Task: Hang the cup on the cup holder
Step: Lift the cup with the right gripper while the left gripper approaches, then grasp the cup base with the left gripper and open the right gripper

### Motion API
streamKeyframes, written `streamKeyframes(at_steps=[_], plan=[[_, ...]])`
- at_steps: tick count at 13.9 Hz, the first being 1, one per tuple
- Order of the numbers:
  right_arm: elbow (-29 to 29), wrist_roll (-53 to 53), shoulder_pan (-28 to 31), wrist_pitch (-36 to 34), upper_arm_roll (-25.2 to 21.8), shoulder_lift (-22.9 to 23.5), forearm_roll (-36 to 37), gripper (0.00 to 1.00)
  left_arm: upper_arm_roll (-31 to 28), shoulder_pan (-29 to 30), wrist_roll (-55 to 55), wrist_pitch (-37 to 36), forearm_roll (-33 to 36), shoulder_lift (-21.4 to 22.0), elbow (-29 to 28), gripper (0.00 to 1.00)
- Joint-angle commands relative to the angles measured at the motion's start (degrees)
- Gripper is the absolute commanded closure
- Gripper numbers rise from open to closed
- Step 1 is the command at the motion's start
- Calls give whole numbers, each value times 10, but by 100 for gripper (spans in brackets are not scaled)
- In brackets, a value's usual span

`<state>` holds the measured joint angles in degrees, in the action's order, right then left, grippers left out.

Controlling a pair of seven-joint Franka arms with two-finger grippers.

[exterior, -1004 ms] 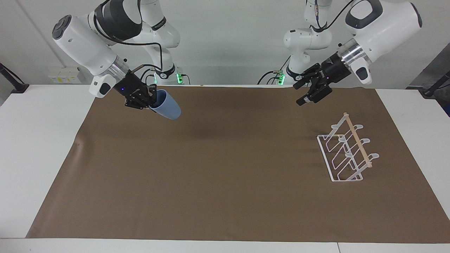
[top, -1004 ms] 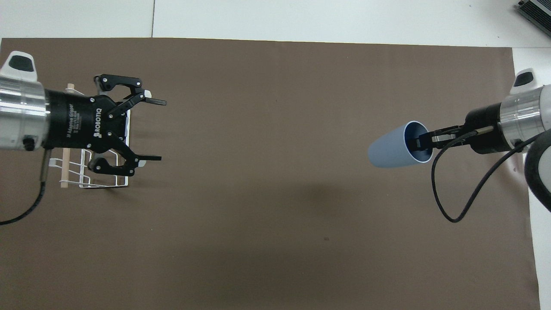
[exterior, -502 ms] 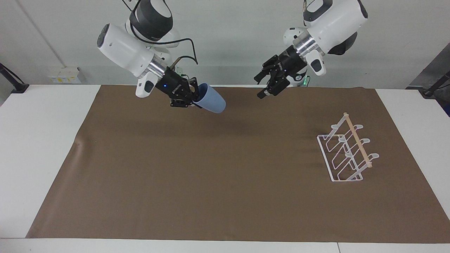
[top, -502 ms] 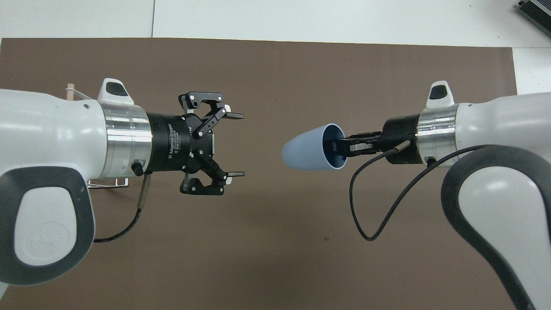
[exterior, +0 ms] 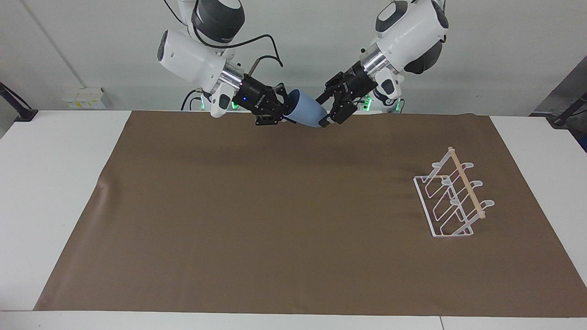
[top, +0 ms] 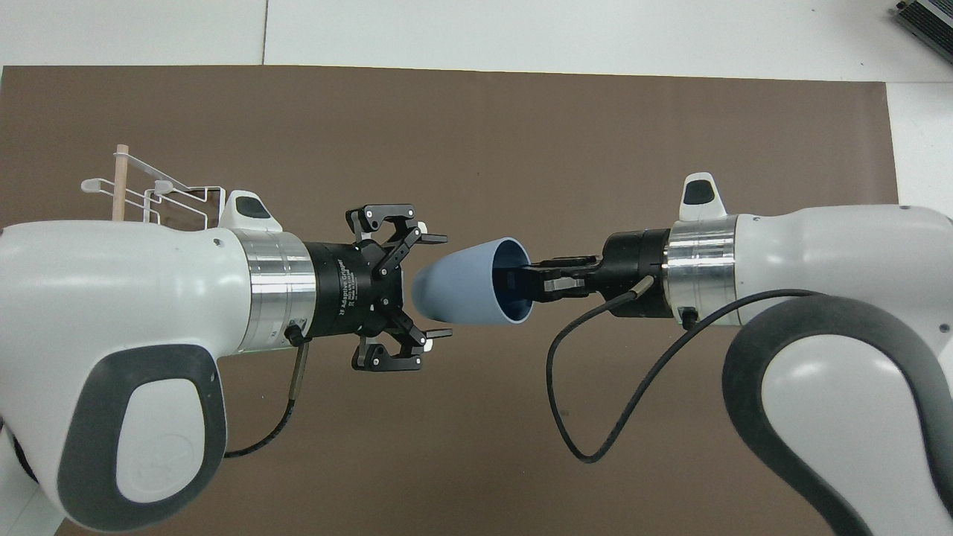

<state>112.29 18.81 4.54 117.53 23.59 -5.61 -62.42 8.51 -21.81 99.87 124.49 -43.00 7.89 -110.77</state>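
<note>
Over mat [exterior: 275,220]: hands level, facing.

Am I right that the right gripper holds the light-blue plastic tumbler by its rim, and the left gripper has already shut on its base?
Not quite. The overhead view shows the left gripper open, its fingers either side of the base of the light-blue plastic tumbler. The right gripper does hold the rim.

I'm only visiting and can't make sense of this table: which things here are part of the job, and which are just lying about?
Part of the job:
- cup, held in the air by the right gripper
- left gripper, open at the cup's base
- cup holder, toward the left arm's end of the table

Just lying about:
- brown mat
</note>
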Motion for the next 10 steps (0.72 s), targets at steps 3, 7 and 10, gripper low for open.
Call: streamKeyframes(at_steps=[3, 7, 10], plan=[[15, 18, 4, 12, 11, -15, -65, 100, -2, -16, 16, 43, -4, 27, -38, 0], [14, 15, 5, 10, 10, -15, -65, 100, -1, -16, 9, 38, 1, 27, -37, 100], [14, 15, 5, 10, 8, -14, -60, 100, 1, -15, 9, 34, 17, 27, -37, 100]])
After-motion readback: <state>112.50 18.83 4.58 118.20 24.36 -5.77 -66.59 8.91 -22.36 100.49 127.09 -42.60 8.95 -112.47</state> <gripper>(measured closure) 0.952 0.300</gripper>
